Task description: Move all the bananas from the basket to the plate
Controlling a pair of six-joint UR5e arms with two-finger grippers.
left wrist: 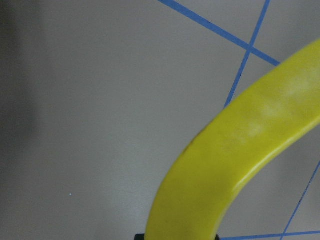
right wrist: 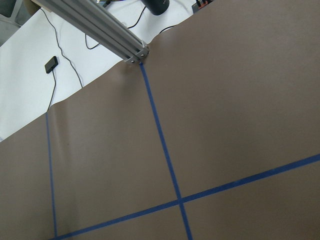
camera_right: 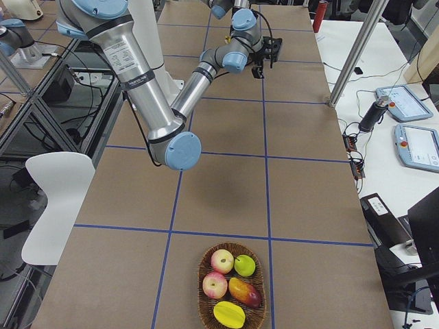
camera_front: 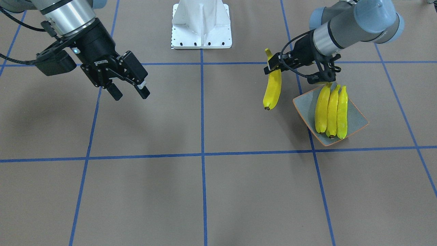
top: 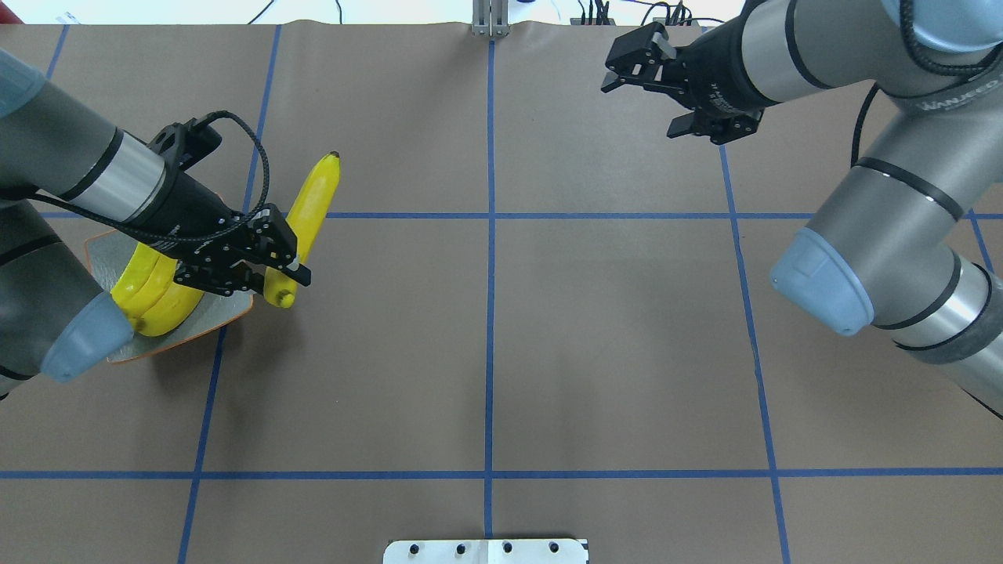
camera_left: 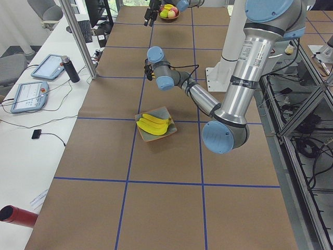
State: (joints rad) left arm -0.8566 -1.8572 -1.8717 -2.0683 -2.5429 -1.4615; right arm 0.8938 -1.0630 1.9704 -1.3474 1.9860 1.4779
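Observation:
My left gripper (camera_front: pixel 275 65) is shut on the stem end of a yellow banana (camera_front: pixel 273 87), which hangs just beside the plate (camera_front: pixel 305 104) on the side toward the table's middle. The same banana (top: pixel 312 202) shows in the overhead view, held by the left gripper (top: pixel 284 272), and it fills the left wrist view (left wrist: pixel 240 165). Three bananas (camera_front: pixel 332 111) lie side by side on the grey-blue plate (top: pixel 205 315). My right gripper (camera_front: pixel 131 92) is open and empty, above bare table; it also shows in the overhead view (top: pixel 641 106).
A woven basket (camera_right: pixel 206 301) with apples, a mango and a yellow star fruit stands at the table's end on my right; no banana shows in it. My white base (camera_front: pixel 201 25) is at the middle of the table's edge. Tablets and cables lie on the side bench (camera_right: pixel 411 137).

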